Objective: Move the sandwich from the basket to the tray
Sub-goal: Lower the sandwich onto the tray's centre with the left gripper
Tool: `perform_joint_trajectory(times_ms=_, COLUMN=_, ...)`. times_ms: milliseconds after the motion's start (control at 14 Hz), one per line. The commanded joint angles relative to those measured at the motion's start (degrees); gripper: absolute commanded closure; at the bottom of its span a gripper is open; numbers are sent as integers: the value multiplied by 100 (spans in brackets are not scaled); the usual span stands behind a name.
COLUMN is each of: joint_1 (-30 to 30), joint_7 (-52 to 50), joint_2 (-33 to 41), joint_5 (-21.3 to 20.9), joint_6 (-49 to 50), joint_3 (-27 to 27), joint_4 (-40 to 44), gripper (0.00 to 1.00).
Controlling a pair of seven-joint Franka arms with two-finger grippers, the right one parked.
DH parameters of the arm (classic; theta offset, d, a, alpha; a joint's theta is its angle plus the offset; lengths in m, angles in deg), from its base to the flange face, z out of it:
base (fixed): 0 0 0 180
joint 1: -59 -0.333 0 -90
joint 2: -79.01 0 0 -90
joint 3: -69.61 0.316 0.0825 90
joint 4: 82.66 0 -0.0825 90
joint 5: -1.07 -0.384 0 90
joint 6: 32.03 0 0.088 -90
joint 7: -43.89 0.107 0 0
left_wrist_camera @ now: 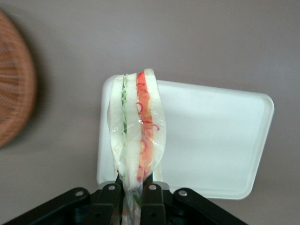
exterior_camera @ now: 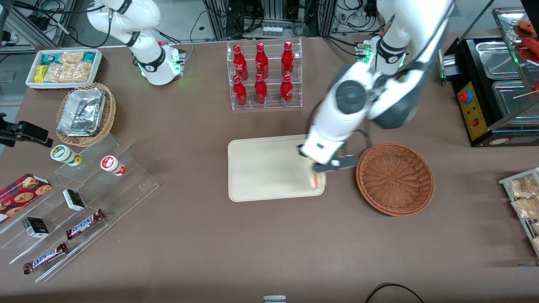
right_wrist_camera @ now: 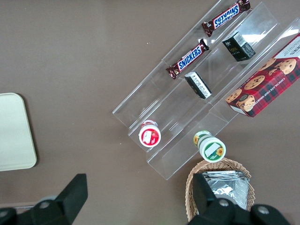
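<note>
Sandwich (left_wrist_camera: 136, 126) first: it hangs in the air from the left arm's gripper (left_wrist_camera: 133, 190), whose two black fingers (left_wrist_camera: 108, 199) are pressed onto the sandwich's narrow end, with clear wrap bunched between them. It is a thin wedge of white bread with a green layer and a red layer showing along the cut edge, and see-through wrap goes all around it. It looks light and soft, so a hard squeeze would likely squash the bread and push the filling out. The wrap looks smooth and may be slippery, so the sandwich could slide if the pinch is too loose. The narrow end, where the bread layers come together, seems a good place to hold it, because the fingers press on the flat bread sides and not on the open filling. In the front view the sandwich (exterior_camera: 315, 181) and the gripper (exterior_camera: 324, 167) are over the edge of the tray (exterior_camera: 261, 168) that is nearest the basket (exterior_camera: 395, 178). The tray is flat and cream-coloured with a low rim. The round brown basket sits on the table just beside the tray, toward the working arm's end, with nothing showing inside it. So the sandwich is out of the basket but not yet set down, and it probably needs to be lowered gently onto the tray. Farther from the front camera than the tray stands a clear rack of red bottles (exterior_camera: 263, 73).
</note>
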Motion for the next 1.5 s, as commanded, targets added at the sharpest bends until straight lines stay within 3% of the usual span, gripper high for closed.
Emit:
perform_joint_trajectory(times_ms=0, joint_1=556, joint_7=-544, joint_2=-747, joint_5=-496, joint_6=-179, joint_3=65, joint_4=540, gripper=100)
perform_joint_trajectory(times_ms=143, joint_1=767, joint_7=-775, joint_2=-1055, joint_5=-901, joint_6=-547, joint_3=56, joint_4=619, gripper=100)
perform_joint_trajectory(times_ms=571, joint_1=1128, joint_7=-810, joint_2=-1557, joint_5=-1262, joint_6=-1182, joint_3=91, joint_4=611, gripper=100)
perform_joint_trajectory(times_ms=1000, joint_1=1225, joint_7=-854, joint_2=-1786, joint_5=-1298, joint_6=-1173, joint_3=91, joint_4=550, gripper=100)
perform_joint_trajectory(times_ms=1071, joint_1=1225, joint_7=-898, joint_2=-1812, joint_5=-1289, joint_6=-1173, joint_3=91, joint_4=549, gripper=93)
perform_joint_trajectory(times_ms=1143, joint_1=1225, joint_7=-994, joint_2=-1821, joint_5=-1289, joint_6=-1173, joint_3=91, joint_4=549, gripper=65)
perform_joint_trajectory(times_ms=1214, joint_1=1225, joint_7=-1021, joint_2=-1804, joint_5=-1289, joint_6=-1173, joint_3=91, joint_4=558, gripper=15)
perform_joint_trajectory(times_ms=1286, joint_1=1225, joint_7=-1021, joint_2=-1778, joint_5=-1289, joint_6=-1138, joint_3=91, joint_4=567, gripper=0)
perform_joint_trajectory(times_ms=1429, joint_1=1225, joint_7=-1030, joint_2=-1585, joint_5=-1289, joint_6=-885, joint_3=100, joint_4=558, gripper=0)
